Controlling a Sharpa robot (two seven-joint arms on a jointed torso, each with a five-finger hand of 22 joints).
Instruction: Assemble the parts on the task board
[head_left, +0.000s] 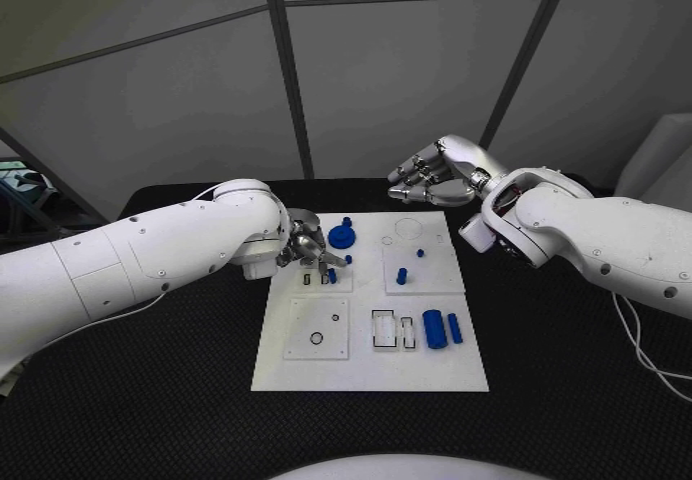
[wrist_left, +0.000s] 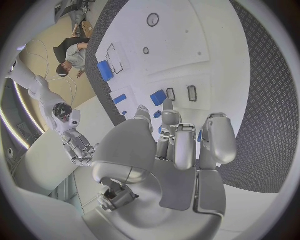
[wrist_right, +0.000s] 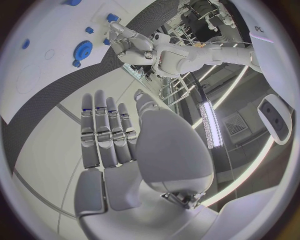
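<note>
Working the upper-left block of the task board (head_left: 296, 375): the left hand (head_left: 307, 250) is hovering low over the board's left edge, fingers curled down toward a small blue peg (head_left: 332, 276) and the slots beside it. From the left wrist view the fingers (wrist_left: 185, 145) are sitting narrow and pointing down at the plate; whether they are pinching a part I cannot tell, since the fingertips are hiding whatever lies under them. Just right of that hand, the blue gear (head_left: 343, 236) is sitting near the board's top edge, apart from the fingers. Further right, a few small blue pegs (head_left: 402, 273) are standing in the upper-right block, and two blue cylinders (head_left: 434, 328) are lying by the rectangular slots lower on the board, untouched. The right hand (head_left: 434, 178) is hanging off the board beyond its far right corner, holding nothing; the right wrist view is showing its fingers (wrist_right: 103, 130) straight and close together, well above the plate. My read: the step in hand is seating or picking a small part at the left block, with most of the assembly not yet done. Next move is calling for a fine downward alignment by the left hand over its slot, keeping clear of the gear; the right hand is looking free to go for the cylinders.
</note>
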